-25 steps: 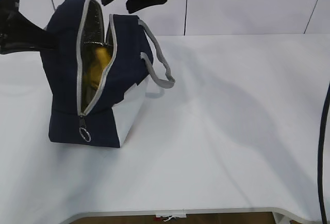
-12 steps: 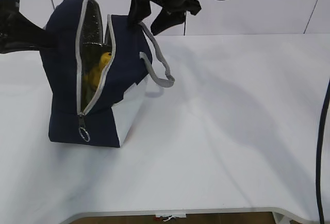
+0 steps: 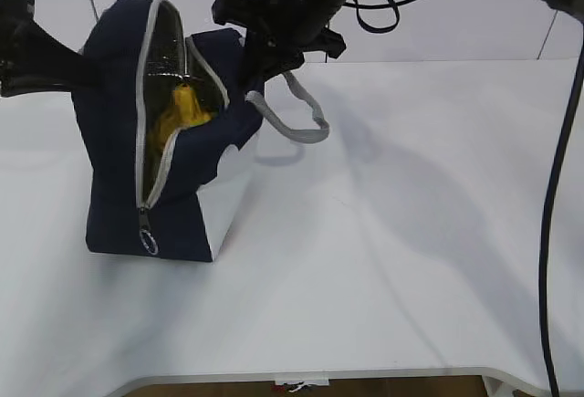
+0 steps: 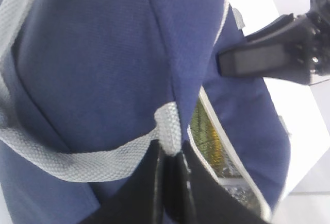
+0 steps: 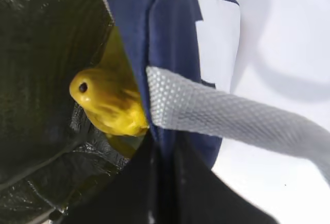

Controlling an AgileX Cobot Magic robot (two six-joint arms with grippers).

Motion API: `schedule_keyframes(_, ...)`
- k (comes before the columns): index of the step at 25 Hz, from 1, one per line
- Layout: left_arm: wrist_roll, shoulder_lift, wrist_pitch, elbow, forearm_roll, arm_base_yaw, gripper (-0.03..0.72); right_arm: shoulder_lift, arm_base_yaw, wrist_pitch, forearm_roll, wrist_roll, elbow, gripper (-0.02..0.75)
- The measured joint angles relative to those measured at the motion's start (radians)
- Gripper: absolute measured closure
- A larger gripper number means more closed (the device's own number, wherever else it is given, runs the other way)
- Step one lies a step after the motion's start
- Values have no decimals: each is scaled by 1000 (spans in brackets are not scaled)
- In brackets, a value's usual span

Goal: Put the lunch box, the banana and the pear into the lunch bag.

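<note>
Navy fabric of the bag [image 3: 173, 187], standing unzipped at the table's [image 3: 411, 260] left, is pinched from both sides; left gripper [image 4: 170, 175] clamps its left rim, right gripper [image 5: 162, 157] its right rim; pear [image 5: 111, 105] inside.

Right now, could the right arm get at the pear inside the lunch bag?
Probably not yet. The right gripper is pinched on the lunch bag rim beside the handle. The pear sits just inside the open mouth, so it must let go first.
</note>
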Motion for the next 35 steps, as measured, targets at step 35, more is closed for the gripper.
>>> schedule_keyframes(35, 47, 127, -191, 0, -250, -419, 611, -267, 0, 22, -402, -33, 235, 654)
